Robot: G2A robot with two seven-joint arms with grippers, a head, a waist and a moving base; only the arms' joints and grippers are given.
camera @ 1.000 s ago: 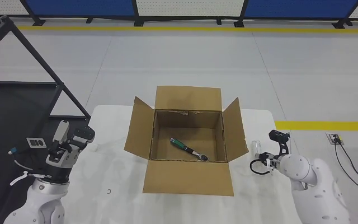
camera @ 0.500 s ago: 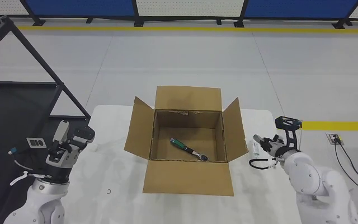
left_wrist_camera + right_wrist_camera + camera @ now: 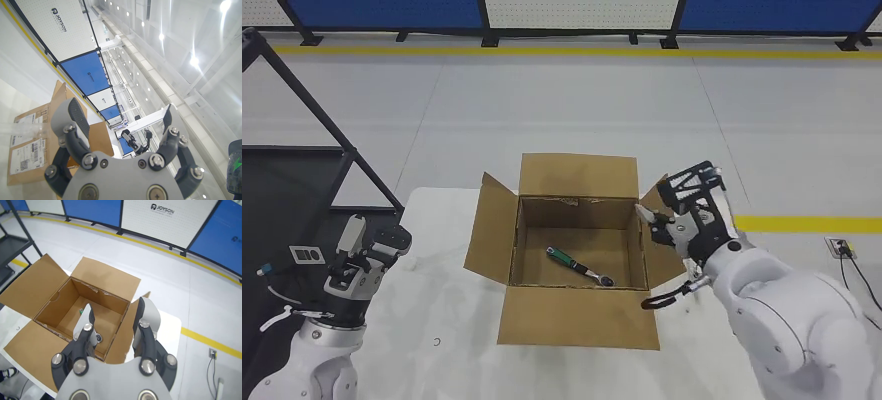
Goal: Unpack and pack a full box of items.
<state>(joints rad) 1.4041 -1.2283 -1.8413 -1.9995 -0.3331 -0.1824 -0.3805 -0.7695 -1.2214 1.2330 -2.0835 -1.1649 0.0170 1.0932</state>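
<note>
Brown box (image 3: 577, 318), flaps out, green-handled ratchet (image 3: 580, 266) inside, my right pincer (image 3: 115, 306) spread above its right wall, left pincer (image 3: 121, 106) spread.

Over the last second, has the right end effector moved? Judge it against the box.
Yes. The right end effector has swung in from the right edge of the table toward the box, and now hangs over its right flap.

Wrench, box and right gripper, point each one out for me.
wrench (image 3: 580, 266), top view, middle of its length.
box (image 3: 577, 318), top view, front flap.
right gripper (image 3: 115, 303), right wrist view, midway between its fingertips.
</note>
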